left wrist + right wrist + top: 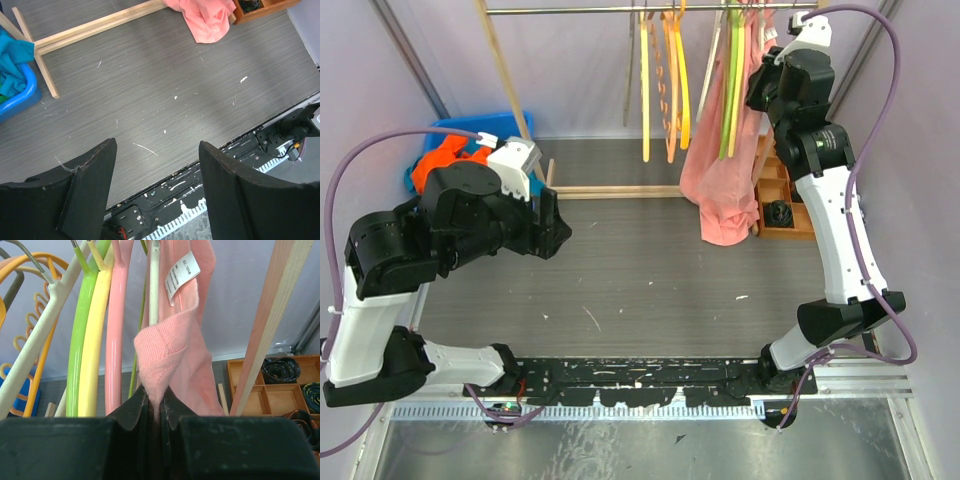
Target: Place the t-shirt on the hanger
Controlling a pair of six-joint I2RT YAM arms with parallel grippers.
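Note:
The salmon-pink t-shirt [720, 170] hangs from the rail at the back right, and its lower end reaches down to the table [207, 17]. My right gripper [156, 390] is raised to the rail [762, 92] and is shut on a fold of the ribbed collar [167, 347]. Just behind that collar stands a pale cream bar of the hanger [155, 290], with its lower part hidden by the cloth and its hook out of view. My left gripper [157, 145] hovers open over the grey table at the left [560, 225], holding nothing.
Green [82, 340], yellow [97, 355], pink [116, 330], orange [37, 370] and another whitish hanger [37, 340] crowd the rail left of the shirt. A blue bin [455, 140] with orange and teal cloth sits back left. A wooden compartment tray [785, 205] stands beside the rack's wooden foot [620, 190].

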